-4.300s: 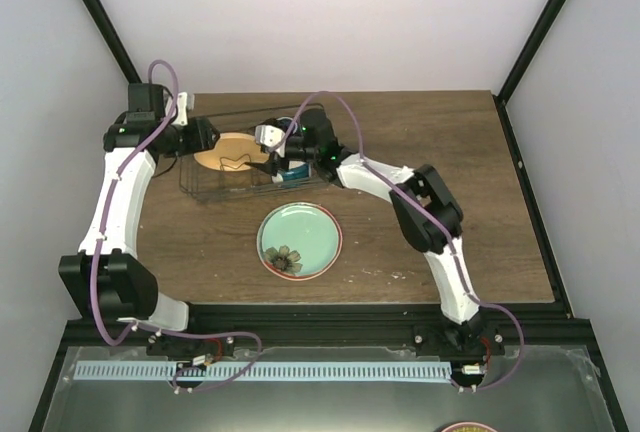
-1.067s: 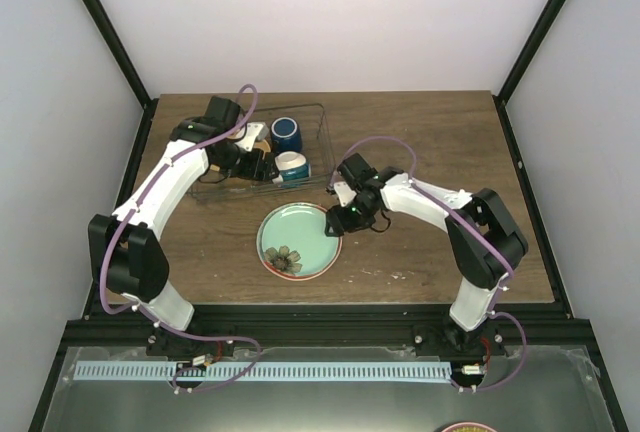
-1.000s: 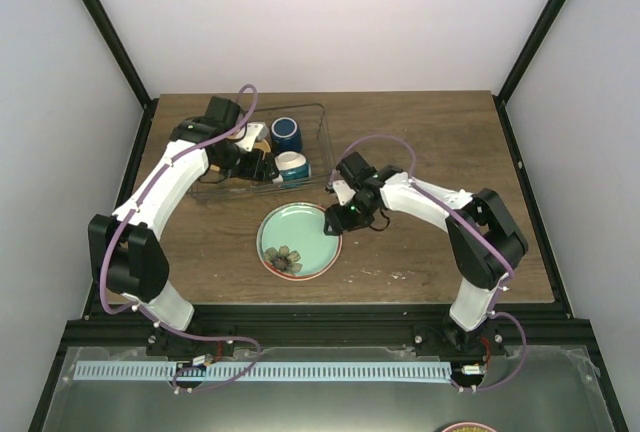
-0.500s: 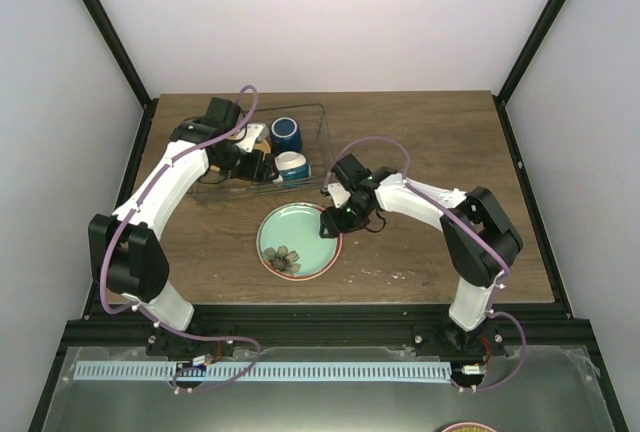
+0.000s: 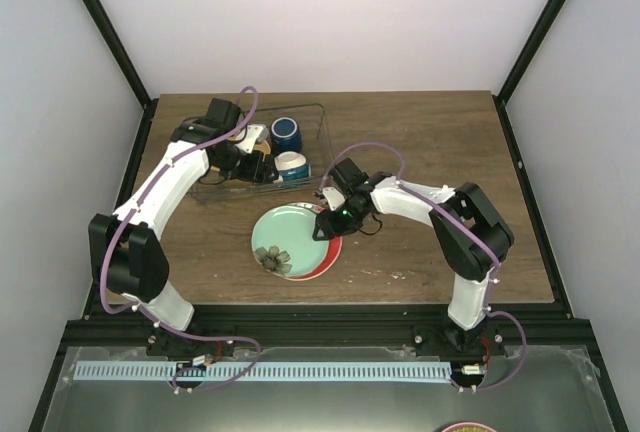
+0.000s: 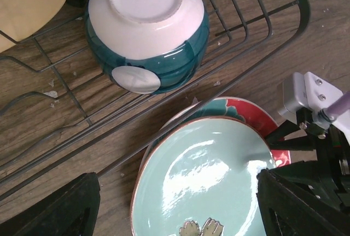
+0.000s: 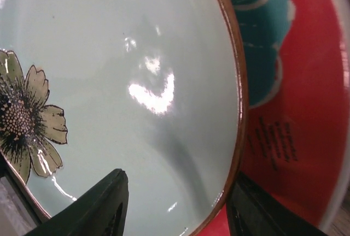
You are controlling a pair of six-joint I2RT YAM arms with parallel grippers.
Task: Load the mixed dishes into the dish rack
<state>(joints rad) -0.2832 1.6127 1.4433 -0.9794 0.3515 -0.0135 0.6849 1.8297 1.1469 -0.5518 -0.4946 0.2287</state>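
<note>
The mint-green plate (image 5: 283, 240) lies on the table in front of the dish rack (image 5: 322, 130), tilted, with a red, teal-patterned surface (image 5: 328, 252) showing under its right side. My right gripper (image 5: 328, 220) is closing on the plate's right rim (image 7: 236, 110), one finger over the plate and one under the rim. My left gripper (image 5: 262, 166) is open and empty above the rack's front wire (image 6: 164, 110). In the rack are the dark blue mug (image 5: 286, 133), the upturned white-and-teal bowl (image 5: 292, 164) (image 6: 146, 28) and the orange-yellow plate (image 6: 27, 1), mostly hidden under my left arm.
The rack stands at the back left of the wooden table (image 5: 430, 142). Black frame posts rise at both back corners. The table's front edge runs just below the plate.
My right gripper has left the rack and moved right and toward the front, onto the plate's right rim. The plate has shifted left and tilted, baring the red surface under it. The left gripper has held still for the last second.
</note>
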